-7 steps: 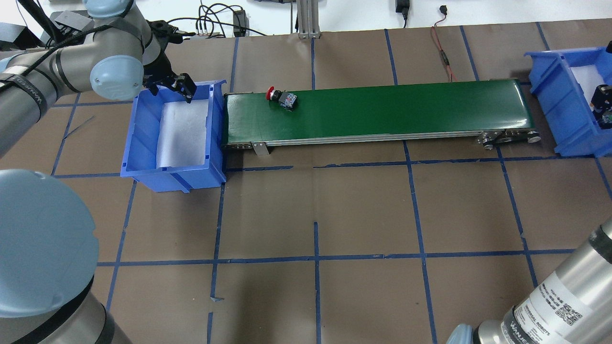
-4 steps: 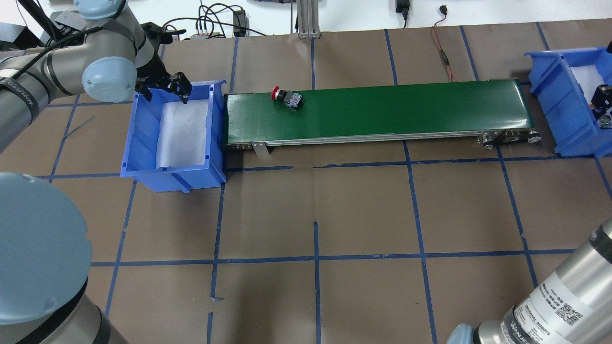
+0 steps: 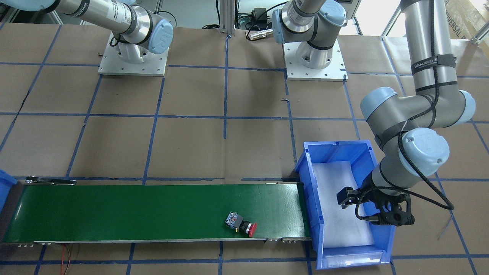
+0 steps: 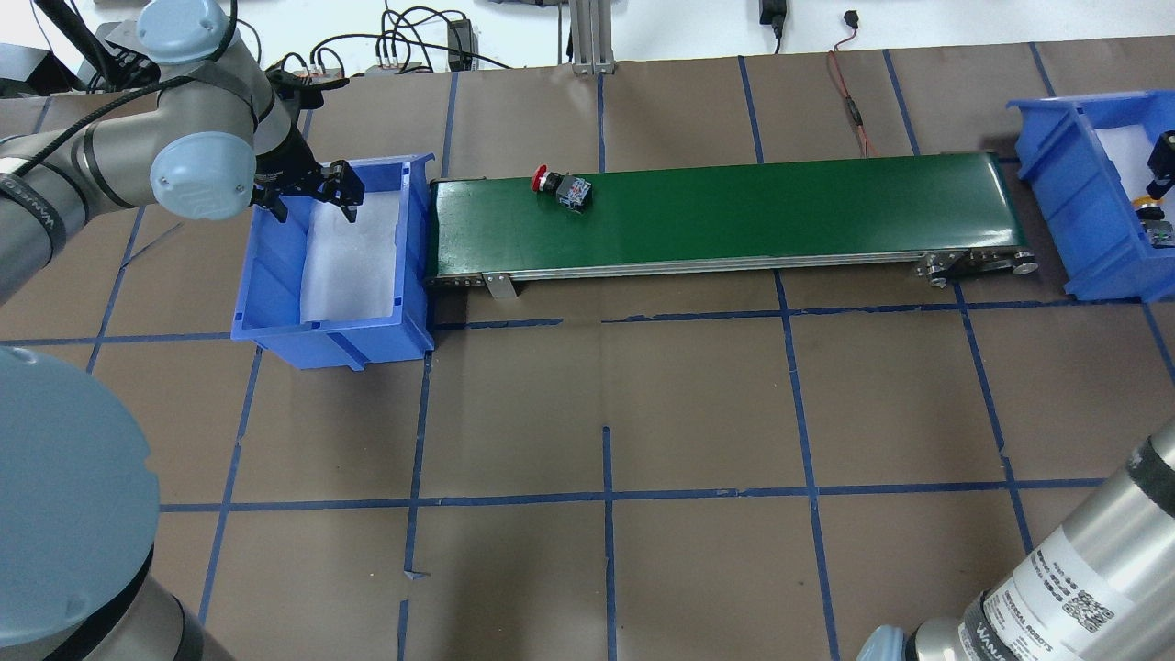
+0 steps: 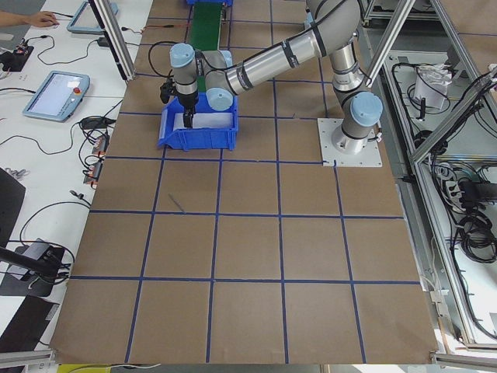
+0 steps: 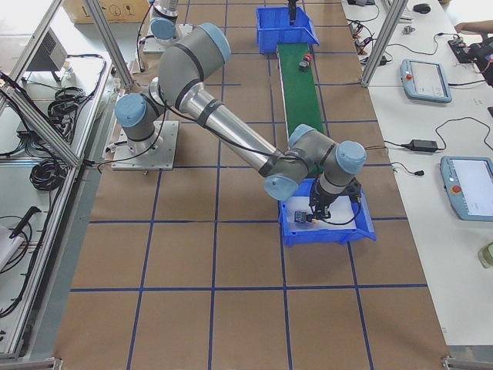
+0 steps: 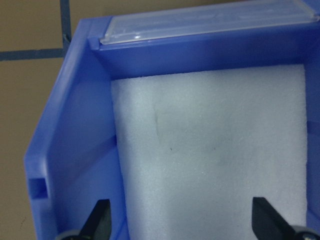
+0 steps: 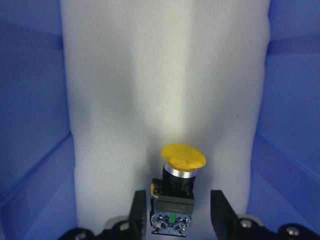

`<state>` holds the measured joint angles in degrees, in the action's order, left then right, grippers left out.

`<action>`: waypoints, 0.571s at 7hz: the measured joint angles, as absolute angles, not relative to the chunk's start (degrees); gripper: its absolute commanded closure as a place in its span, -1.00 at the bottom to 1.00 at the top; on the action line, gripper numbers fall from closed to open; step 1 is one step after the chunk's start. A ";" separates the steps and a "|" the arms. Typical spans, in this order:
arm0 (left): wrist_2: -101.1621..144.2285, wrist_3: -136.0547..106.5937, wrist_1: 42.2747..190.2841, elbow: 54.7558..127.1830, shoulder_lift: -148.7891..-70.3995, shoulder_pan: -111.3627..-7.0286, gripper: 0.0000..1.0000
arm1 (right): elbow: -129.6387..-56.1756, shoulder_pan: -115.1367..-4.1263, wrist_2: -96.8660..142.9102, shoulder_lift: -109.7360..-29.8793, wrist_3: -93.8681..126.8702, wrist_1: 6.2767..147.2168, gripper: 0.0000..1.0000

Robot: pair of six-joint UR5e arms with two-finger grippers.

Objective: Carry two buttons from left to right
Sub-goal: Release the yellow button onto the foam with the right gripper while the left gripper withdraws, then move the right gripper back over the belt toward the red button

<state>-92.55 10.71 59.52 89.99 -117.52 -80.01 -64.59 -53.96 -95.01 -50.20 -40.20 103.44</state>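
The red-capped button (image 4: pixel 562 188) lies on its side on the green conveyor belt (image 4: pixel 780 211), near the belt's left end; it also shows in the front view (image 3: pixel 241 224). The yellow-capped button (image 8: pixel 178 190) lies on white foam in the right blue bin (image 4: pixel 1056 184). My right gripper (image 8: pixel 177 212) is open, its fingers (image 8: pixel 140 210) on either side of the button's body with a gap showing. My left gripper (image 4: pixel 312 197) is open and empty above the far end of the left blue bin (image 4: pixel 262 275). The left wrist view shows only foam between its fingers (image 7: pixel 100 222).
The left bin (image 3: pixel 309 179) butts against the belt's left end and holds only a white foam pad (image 3: pixel 340 206). The right bin sits just past the belt's right end. Cables (image 4: pixel 854 101) lie behind the belt. Brown taped tabletop (image 4: pixel 606 413) lies in front.
The red button has ridden to the right along the belt. My left gripper has drawn back to the left over its bin. My right gripper has risen off the yellow button.
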 measured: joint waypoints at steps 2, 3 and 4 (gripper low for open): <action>-92.59 8.57 59.58 90.70 -116.82 -79.91 -1.00 | -63.82 -56.68 -94.02 -54.26 -40.59 101.90 -0.08; -92.57 7.74 59.56 91.30 -116.40 -79.90 -1.00 | -63.76 -59.11 -93.68 -56.44 -40.56 101.15 -0.08; -92.56 7.37 59.53 91.66 -116.21 -79.89 -1.00 | -63.77 -61.76 -93.11 -58.06 -40.45 100.79 -0.10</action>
